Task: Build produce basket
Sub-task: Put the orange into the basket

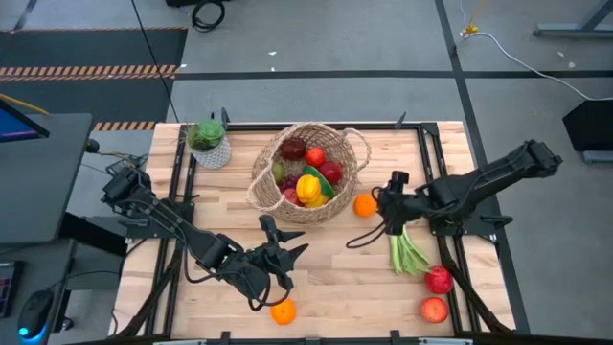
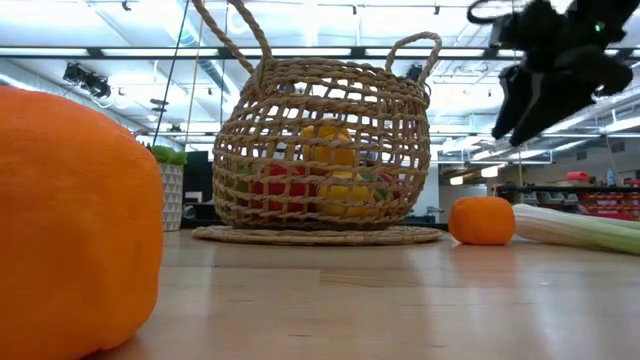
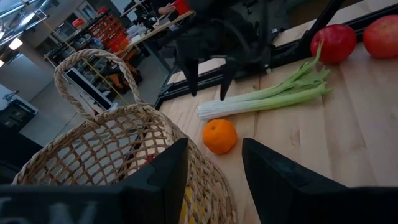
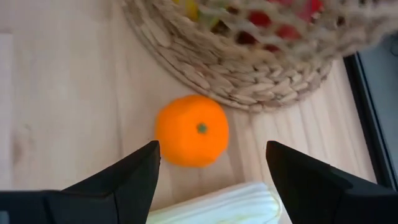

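Note:
The tan wicker basket [image 1: 306, 172] stands upright at the table's middle and holds red, yellow and green produce. One orange [image 1: 365, 205] and a green-white leek [image 1: 407, 249] lie on the table right of the basket. Two red apples [image 1: 439, 279] lie near the right front corner, and another orange [image 1: 283, 311] sits at the near edge. My right gripper [image 1: 381, 204] hovers open above the leek's white end beside the orange [image 4: 191, 130]; in the low view it [image 2: 522, 125] hangs clear of the table. My left gripper [image 1: 284, 237] is open, just near of the basket [image 3: 118, 155].
A small white pot with a green plant [image 1: 209, 144] stands at the far left, beside the basket. Dark rails [image 1: 182, 192] run along the table's left and right sides. Bare wood lies between the basket and the near edge.

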Available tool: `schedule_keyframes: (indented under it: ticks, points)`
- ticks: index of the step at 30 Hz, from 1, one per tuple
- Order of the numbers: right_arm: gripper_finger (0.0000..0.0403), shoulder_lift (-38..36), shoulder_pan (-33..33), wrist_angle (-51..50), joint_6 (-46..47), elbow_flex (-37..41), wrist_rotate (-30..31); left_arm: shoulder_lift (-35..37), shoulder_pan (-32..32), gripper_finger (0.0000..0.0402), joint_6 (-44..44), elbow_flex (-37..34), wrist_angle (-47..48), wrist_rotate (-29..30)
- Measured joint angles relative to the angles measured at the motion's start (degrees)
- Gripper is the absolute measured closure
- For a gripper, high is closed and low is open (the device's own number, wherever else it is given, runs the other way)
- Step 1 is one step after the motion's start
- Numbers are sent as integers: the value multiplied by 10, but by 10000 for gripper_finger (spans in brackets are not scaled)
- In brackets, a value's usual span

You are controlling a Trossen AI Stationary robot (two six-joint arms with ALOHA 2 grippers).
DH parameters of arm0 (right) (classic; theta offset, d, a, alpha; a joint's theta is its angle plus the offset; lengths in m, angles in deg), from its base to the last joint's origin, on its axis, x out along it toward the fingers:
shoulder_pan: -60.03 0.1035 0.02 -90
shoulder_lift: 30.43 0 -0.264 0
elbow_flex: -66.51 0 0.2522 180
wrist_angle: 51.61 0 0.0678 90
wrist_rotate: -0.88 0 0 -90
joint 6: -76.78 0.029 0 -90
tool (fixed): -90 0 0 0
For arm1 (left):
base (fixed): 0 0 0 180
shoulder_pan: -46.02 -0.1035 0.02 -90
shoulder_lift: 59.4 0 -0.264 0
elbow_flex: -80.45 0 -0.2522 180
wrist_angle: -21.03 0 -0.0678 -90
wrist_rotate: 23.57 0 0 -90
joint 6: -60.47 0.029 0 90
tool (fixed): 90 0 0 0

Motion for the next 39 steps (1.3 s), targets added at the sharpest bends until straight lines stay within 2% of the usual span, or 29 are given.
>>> schedule_keyframes:
  ticks: [5, 11, 18, 25, 39]
  points:
    - [100, -39, -25, 76, -28, 54, -3, 0, -2, 241, 0, 0, 0, 0]
    - [95, -53, -60, 160, -49, 96, -58, 0, -7, 241, -4, 0, 0, 0]
    - [93, -40, -106, 170, -32, 127, -85, 0, -9, 241, -11, 0, 0, 0]
    - [93, -17, -145, 246, -35, 140, -150, 0, -21, 241, -31, 0, 6, 0]
    - [93, 43, -181, 286, -50, 142, -180, 0, -21, 241, -55, 0, 34, 0]
